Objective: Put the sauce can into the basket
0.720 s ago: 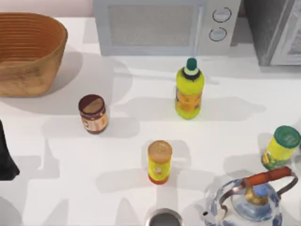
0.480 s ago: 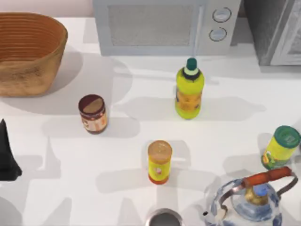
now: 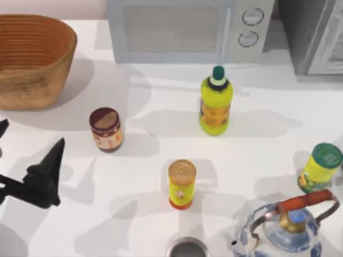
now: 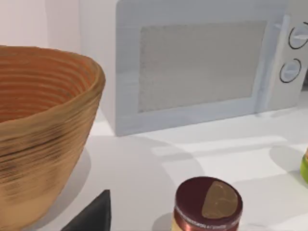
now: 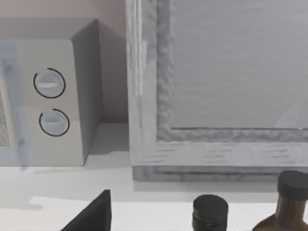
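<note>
The sauce can [image 3: 105, 129] is a squat maroon cylinder with a tan top. It stands upright on the white table, left of centre. It also appears in the left wrist view [image 4: 208, 204]. The wicker basket [image 3: 49, 69] sits at the far left corner, and its ribbed wall [image 4: 48, 125] looms close in the left wrist view. My left gripper [image 3: 30, 138] is open at the left edge, level with the can and well to its left, holding nothing. One of its dark fingers [image 4: 92, 215] points between basket and can. My right gripper [image 5: 91, 217] is parked off to the right, facing a cabinet.
A microwave [image 3: 182, 29] stands at the back. Right of the sauce can are a green-capped yellow bottle [image 3: 216, 101], a yellow can with a red base [image 3: 181, 183], a green-lidded yellow can [image 3: 320, 167] and a blue-and-white kettle [image 3: 286, 227]. Dark bottles [image 5: 210, 211] stand near the cabinet.
My left gripper has swung in from the left edge toward the sauce can, and its spread fingers now show. The cans and the basket have not moved.
</note>
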